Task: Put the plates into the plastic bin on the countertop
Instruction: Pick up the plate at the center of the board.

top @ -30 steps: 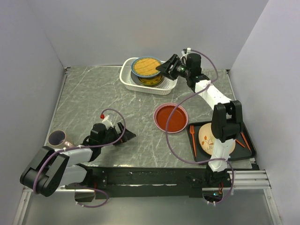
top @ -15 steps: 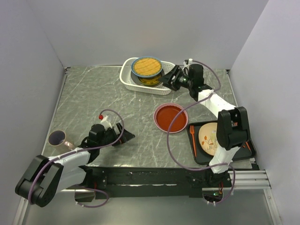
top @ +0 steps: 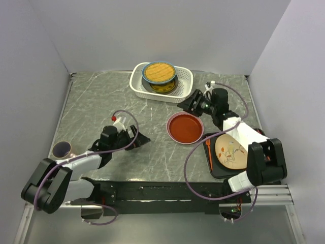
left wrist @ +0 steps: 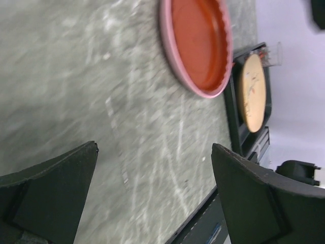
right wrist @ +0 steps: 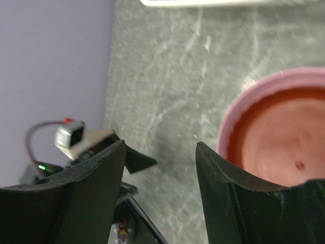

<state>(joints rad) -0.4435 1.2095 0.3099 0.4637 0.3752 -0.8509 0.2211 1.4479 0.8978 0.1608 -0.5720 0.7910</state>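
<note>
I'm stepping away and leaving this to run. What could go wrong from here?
1. The red plate lies flat on the countertop. The open right gripper by its rim may push it along rather than catch the thin edge.
2. The straw plate sits offset on the stack in the bin, so another plate on top could slide.
3. The open left gripper also faces the red plate, so the arms might collide there.

Left arm [top: 84,162] and right arm [top: 238,131] are wearing white shells over black joints; mauve cables [top: 185,165] are looping along both; left gripper [left wrist: 154,147] is showing black wedge-shaped fingers [left wrist: 51,188].
</note>
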